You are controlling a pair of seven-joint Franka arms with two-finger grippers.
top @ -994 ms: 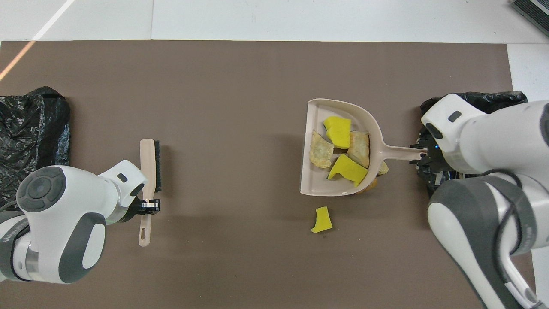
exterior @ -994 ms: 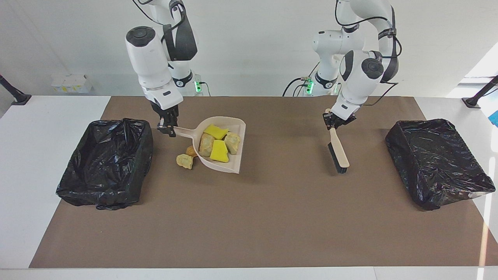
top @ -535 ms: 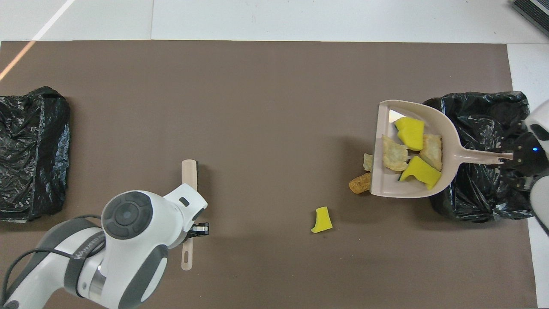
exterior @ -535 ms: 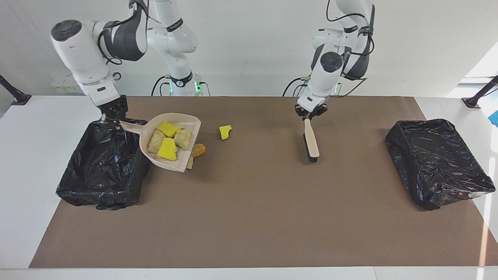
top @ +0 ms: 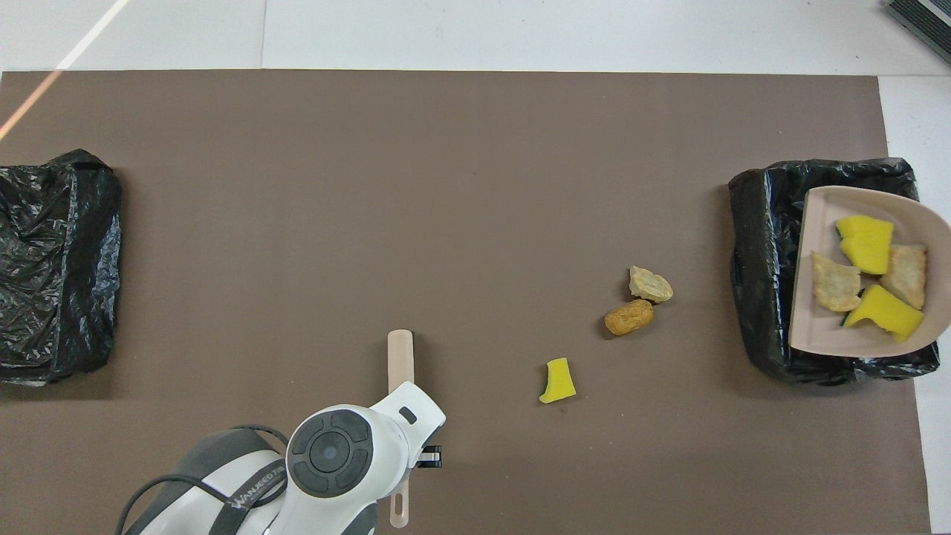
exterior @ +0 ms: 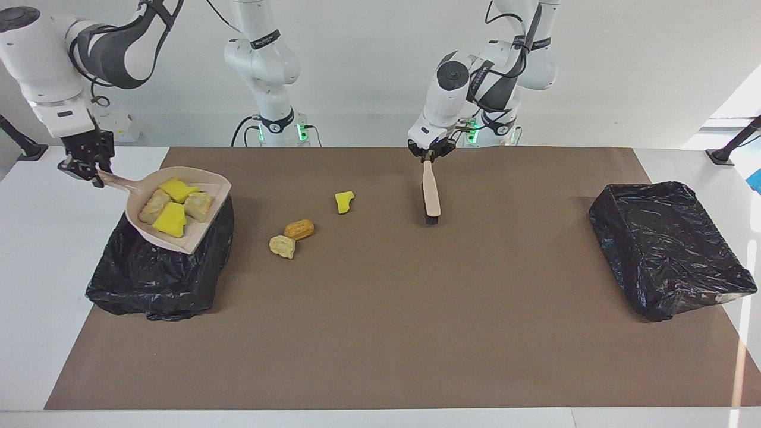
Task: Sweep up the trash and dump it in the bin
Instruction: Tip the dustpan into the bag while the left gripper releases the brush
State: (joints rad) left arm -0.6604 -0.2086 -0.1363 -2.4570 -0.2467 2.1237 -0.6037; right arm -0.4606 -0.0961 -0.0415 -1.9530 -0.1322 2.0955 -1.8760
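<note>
- My right gripper [exterior: 89,169] is clamped on the handle of the dustpan [exterior: 178,209], holding it up in the air over the black-lined bin [exterior: 160,267] at the right arm's end of the bench [exterior: 380,333].
- The pan is roughly level, its open lip over the bin's liner. Four pieces of trash ride in it: two yellow sponge chunks [top: 865,241] and two pale beige lumps [top: 833,271].
- Nothing has tipped out yet, so I judge this to be the dump step, with the pan in place over the bin but not yet tilted.
- Three pieces are on the bench, between the bin and the brush: an orange-brown oval lump [exterior: 299,229], a pale beige lump [exterior: 282,246] touching or just beside it, and a lone yellow sponge piece [exterior: 343,201], which lies nearer to the robots than the other two.
- My left gripper [exterior: 429,156] is shut on the top of the brush [exterior: 430,193] handle. The brush hangs bristles down, at or just above the bench; I cannot tell whether they touch. It is still moving, toward the robots' side, well apart from the bin.
- A second black-lined bin [exterior: 669,246] stands at the left arm's end, not in use.
- Next, I'd roll the right wrist so the pan's lip drops inside the bin, keeping the lip well inside the rim so nothing bounces back onto the bench.
- After that, the three strays will need another sweep.
</note>
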